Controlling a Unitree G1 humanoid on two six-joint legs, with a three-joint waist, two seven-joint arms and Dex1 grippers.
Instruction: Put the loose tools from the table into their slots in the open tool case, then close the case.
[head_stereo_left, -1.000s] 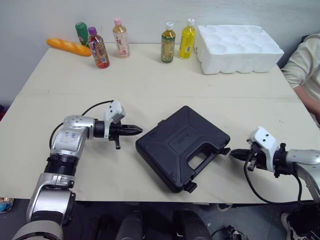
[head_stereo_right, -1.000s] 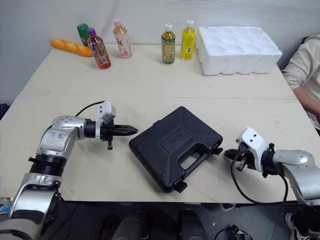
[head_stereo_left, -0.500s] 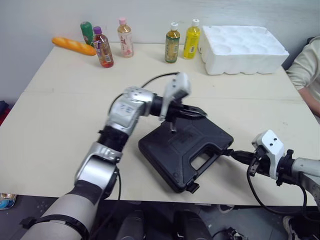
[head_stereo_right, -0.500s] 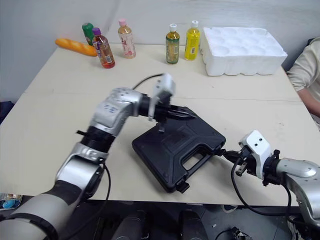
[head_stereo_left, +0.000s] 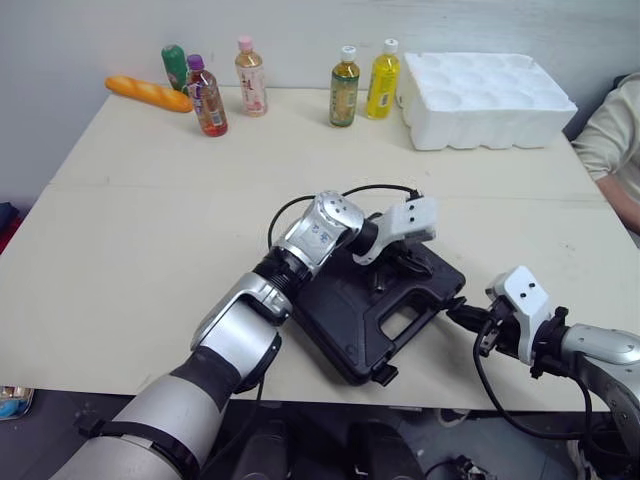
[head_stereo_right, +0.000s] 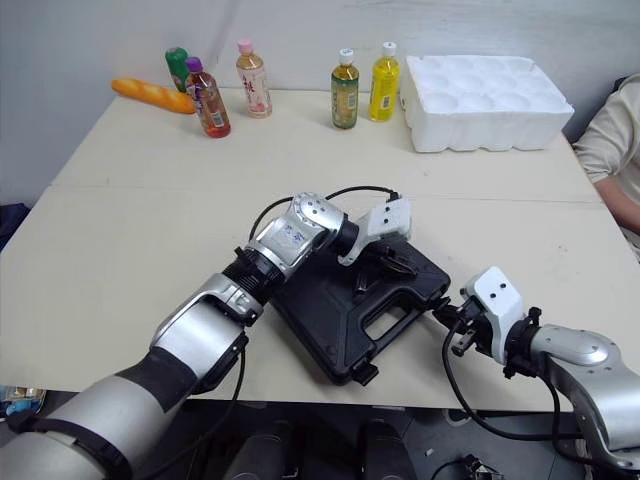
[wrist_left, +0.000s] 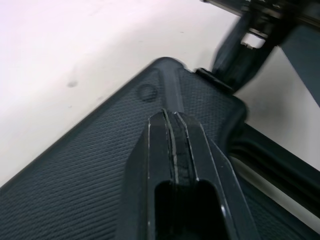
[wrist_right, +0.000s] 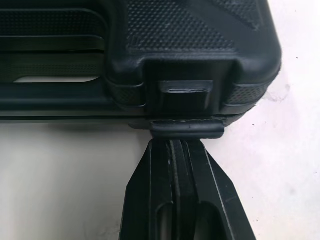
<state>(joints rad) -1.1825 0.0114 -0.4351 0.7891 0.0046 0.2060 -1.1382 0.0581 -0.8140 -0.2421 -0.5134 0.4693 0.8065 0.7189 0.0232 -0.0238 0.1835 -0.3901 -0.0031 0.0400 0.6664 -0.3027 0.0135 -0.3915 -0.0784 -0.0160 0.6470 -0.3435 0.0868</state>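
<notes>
Two tools, both pinched closed and empty: left tool presses on the lid of the lid-down tool case at the front centre of the surface, and the right tool tip touches its latch. Risk: the tip slips off the latch and the case skids. Bottles and a foam tray stand along the far edge.

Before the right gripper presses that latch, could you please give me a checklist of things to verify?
1. Lid of the black plastic tool case down: ok.
2. Left gripper shut, resting on the lid: ok.
3. Right gripper shut, tip at the side latch: ok.
4. Side latch fastened: not ok, it looks unclipped.
5. Front latch fastened: not ok, it sticks out.
6. Person's sleeve away from the case: ok.
</notes>
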